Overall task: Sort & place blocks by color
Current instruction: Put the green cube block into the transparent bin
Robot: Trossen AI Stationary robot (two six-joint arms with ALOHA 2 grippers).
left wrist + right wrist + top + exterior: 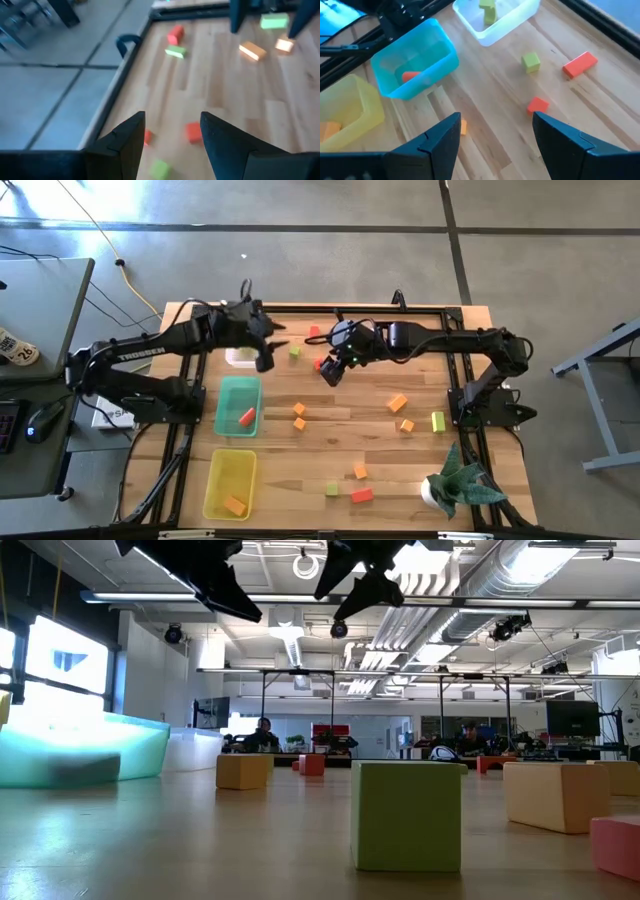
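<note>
Small red, orange and yellow-green blocks lie scattered on the wooden table (340, 442). My left gripper (265, 348) hangs open above the table next to the clear tray (240, 358); its wrist view shows a red cube (193, 132) below and between its fingers. My right gripper (330, 370) is open too, hovering by a red cube (318, 364), which also shows in the right wrist view (537, 105) ahead of the fingers. The clear tray (495, 20) holds green blocks, the green tray (238, 405) a red block, the yellow tray (230, 483) an orange block.
Loose blocks lie on the table's right and near parts: an orange bar (398, 403), a green bar (438, 421), a red bar (362, 496), a green cube (408, 815). A potted plant (455, 480) stands at the near right corner. The black frame (460, 360) edges the table.
</note>
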